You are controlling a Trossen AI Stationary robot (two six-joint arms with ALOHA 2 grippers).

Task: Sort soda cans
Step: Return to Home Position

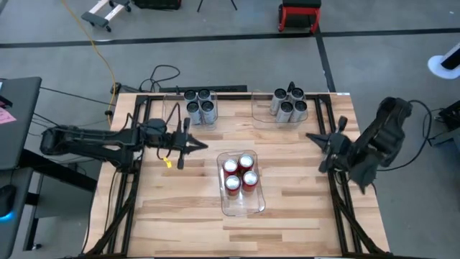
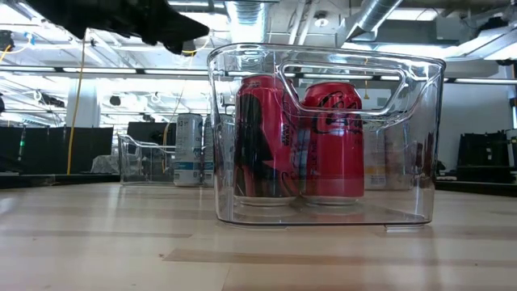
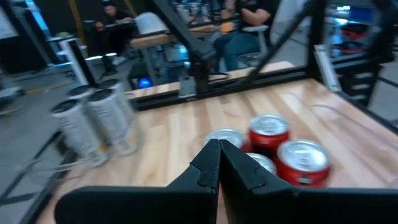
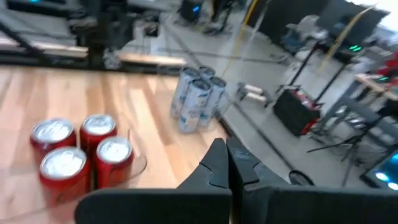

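Note:
Several red soda cans (image 1: 239, 175) stand upright in a clear bin (image 1: 244, 205) at the table's middle; the low view shows them (image 2: 331, 141) through the bin wall. Several silver-grey cans (image 1: 200, 106) stand in a clear bin at the far left, and more (image 1: 289, 104) in a bin at the far right. My left gripper (image 1: 201, 147) hovers left of the red cans, shut and empty (image 3: 219, 158). My right gripper (image 1: 313, 137) hangs near the table's right edge, shut and empty (image 4: 225, 155).
Black frame rails (image 1: 136, 144) run along the table's left, right and far edges. Bare wood (image 1: 180, 216) lies at the near left and near right of the middle bin. People sit at desks beyond the table (image 3: 242, 25).

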